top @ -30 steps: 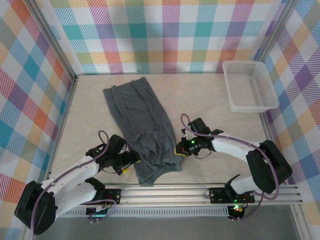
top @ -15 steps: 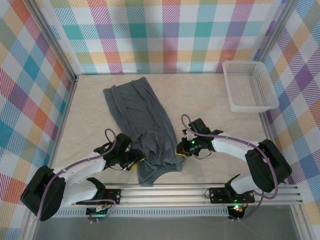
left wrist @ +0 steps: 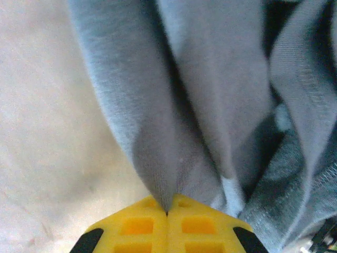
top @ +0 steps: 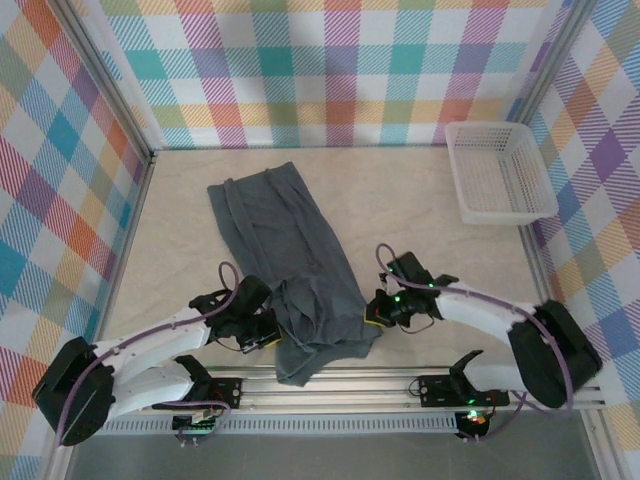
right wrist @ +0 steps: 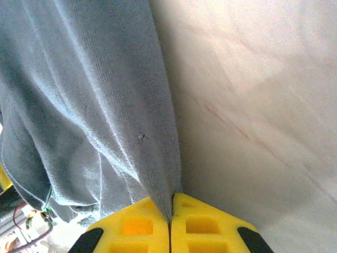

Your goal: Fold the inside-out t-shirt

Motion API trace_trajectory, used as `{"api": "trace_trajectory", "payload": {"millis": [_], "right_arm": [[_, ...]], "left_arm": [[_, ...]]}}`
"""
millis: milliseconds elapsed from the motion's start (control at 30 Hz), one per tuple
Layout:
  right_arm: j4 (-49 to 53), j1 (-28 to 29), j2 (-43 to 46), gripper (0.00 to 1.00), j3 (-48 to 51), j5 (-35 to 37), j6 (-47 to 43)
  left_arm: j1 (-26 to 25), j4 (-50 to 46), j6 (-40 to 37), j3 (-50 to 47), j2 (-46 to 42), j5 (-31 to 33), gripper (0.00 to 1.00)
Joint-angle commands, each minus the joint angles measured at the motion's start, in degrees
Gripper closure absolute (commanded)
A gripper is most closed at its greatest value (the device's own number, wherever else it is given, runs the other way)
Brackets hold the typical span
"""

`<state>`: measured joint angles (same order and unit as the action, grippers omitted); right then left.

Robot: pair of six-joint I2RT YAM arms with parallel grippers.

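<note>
Bright, even light, faint shadows beside the t-shirt (top: 290,250), slightly soft-focus wrist close-ups.

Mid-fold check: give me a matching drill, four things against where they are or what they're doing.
1 left claw
2 right claw
3 white basket
4 t-shirt

A far right corner of table
B shut on t-shirt's left edge
C lying far-to-near, left of centre
D shut on t-shirt's right edge

Pairs: 1-B, 2-D, 3-A, 4-C
</note>
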<state>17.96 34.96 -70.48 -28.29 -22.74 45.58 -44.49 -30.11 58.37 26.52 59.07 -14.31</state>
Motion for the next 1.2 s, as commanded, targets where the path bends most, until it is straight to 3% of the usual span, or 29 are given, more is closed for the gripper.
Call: {"api": "trace_trajectory", "payload": {"millis": [0,100,200,300,467,667,867,900,967,1033,1100,1167], "right_arm": [[8.6,0.2,8.7,0.95,0.3,1.0,1.0],[16.5,0.2,11.1,0.95,-7.2,2.7,-2.0],[19.8,0.1,7.1,0.95,-16.5,4.5,-5.0],[17.8,-0.1,0.1,0.96,-25.3,5.6,-7.7],[15.3,-1.1,-16.3,0.97,-44.4,6.4,-13.3],[13.1,-4.0,-37.3,0.98,-69.2,5.4,-15.6],[18.3,-5.8,-60.8,0.8,-100.4,2.5,-18.4],[21.5,-6.2,-65.2,0.66,-108.1,2.7,-19.6],[29.6,-6.9,-72.9,0.44,-123.6,2.9,-21.3],[37.1,-8.1,-77.5,0.31,-135.1,2.0,-22.6],[41.9,-9.3,-75.7,0.29,-133.7,2.6,-24.2],[40.5,-9.7,-69.2,0.3,-120.5,2.9,-25.9]], "left_arm": [[-4.3,-7.3,3.7,0.9,-4.5,2.8,1.0],[-4.7,-9.5,4.0,4.0,-6.5,5.2,1.0],[-2.1,-13.9,-0.2,10.4,-6.3,8.3,1.0],[5.8,-16.1,-6.3,16.0,-5.5,7.9,1.0],[22.7,-12.5,-17.2,24.3,-0.4,1.7,1.0],[36.0,-4.7,-26.2,36.4,16.0,-0.5,1.0],[44.5,3.1,-27.1,44.7,29.4,3.0,0.98],[45.9,4.8,-27.0,45.3,30.9,3.7,0.89],[47.8,6.8,-27.1,46.6,33.7,4.5,0.57],[49.2,7.2,-27.4,47.4,35.3,1.7,0.43],[49.4,8.2,-27.3,44.9,33.2,0.3,0.4],[49.4,9.5,-26.4,40.1,29.6,-1.1,0.4]]}}
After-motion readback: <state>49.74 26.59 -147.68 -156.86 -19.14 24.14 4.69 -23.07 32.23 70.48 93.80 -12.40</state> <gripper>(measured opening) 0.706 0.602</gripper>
